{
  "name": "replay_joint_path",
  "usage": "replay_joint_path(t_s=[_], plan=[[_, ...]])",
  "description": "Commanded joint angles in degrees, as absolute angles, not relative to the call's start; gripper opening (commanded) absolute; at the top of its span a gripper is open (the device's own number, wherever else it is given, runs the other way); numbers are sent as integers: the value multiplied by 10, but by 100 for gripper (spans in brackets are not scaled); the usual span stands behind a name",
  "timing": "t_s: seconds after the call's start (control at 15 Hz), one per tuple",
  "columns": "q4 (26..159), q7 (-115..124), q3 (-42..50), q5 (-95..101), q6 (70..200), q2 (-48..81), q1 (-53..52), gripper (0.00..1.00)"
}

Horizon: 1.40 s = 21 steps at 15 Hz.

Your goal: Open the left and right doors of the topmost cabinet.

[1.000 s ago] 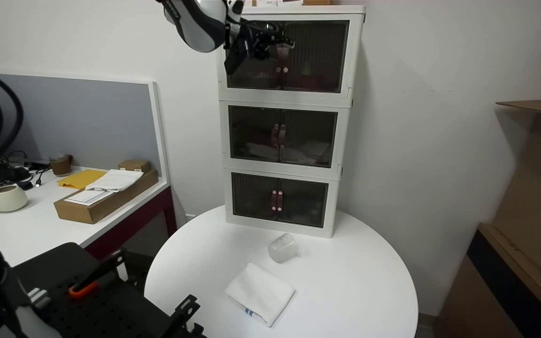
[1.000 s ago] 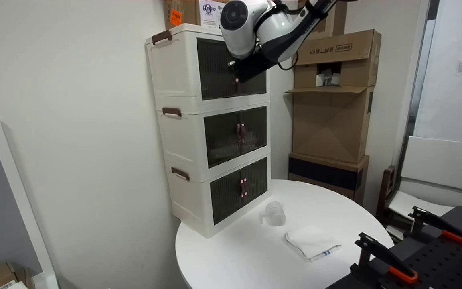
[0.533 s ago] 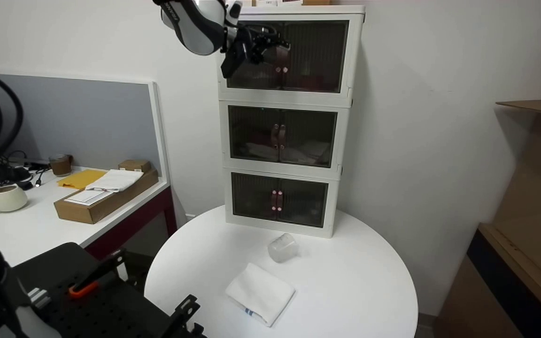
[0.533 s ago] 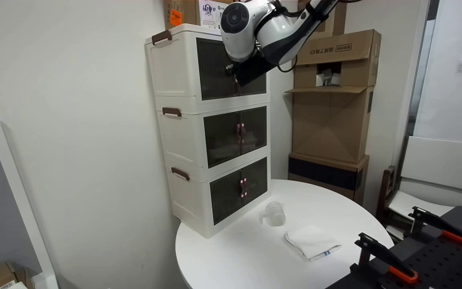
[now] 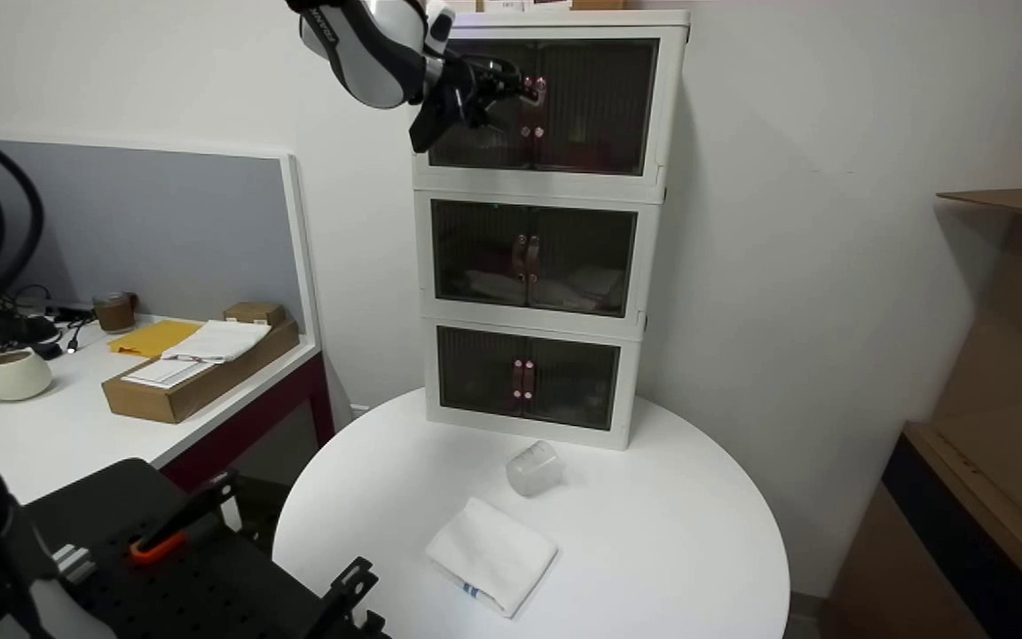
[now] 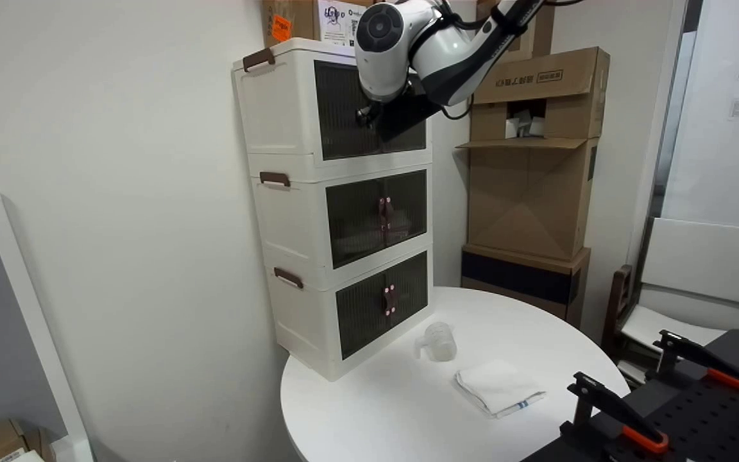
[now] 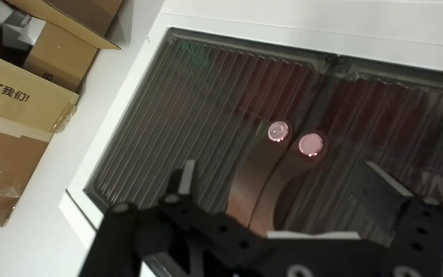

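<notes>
Tool spread wide, gripping nothing, in front of the topmost cabinet; whether it touches can't be told. Left door and right door, in that cabinet's front, both closed. Left door's handle and right door's handle sit side by side at the cabinet's middle; in the wrist view the pads flank the pair. Looks like lining up a grasp. Best done by centring, sinking pads past both handles, squeezing, easing straight out from the cabinet, releasing once both doors crack, since swinging handles would likely bind.
</notes>
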State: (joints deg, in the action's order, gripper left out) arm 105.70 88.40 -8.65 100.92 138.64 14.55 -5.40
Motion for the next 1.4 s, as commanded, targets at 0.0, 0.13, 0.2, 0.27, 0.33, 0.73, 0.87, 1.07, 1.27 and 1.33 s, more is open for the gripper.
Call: replay_joint_path(t_s=[0.0, 0.13, 0.2, 0.27, 0.33, 0.73, 0.87, 1.07, 1.27, 1.33], plan=[[1051, 878, -78, 1020, 1404, 135, -52, 100], [1047, 878, -76, 1024, 1402, 134, -51, 100], [1045, 879, -74, 1028, 1399, 133, -51, 100], [1042, 880, -73, 1033, 1398, 133, -51, 100], [1039, 881, -71, 1037, 1398, 133, -50, 100], [1029, 884, -65, 1064, 1395, 136, -45, 100], [1028, 884, -64, 1069, 1396, 137, -44, 87], [1030, 883, -64, 1072, 1398, 138, -45, 57], [1034, 877, -64, 1076, 1402, 137, -45, 35], [1035, 877, -64, 1077, 1404, 137, -45, 29]])
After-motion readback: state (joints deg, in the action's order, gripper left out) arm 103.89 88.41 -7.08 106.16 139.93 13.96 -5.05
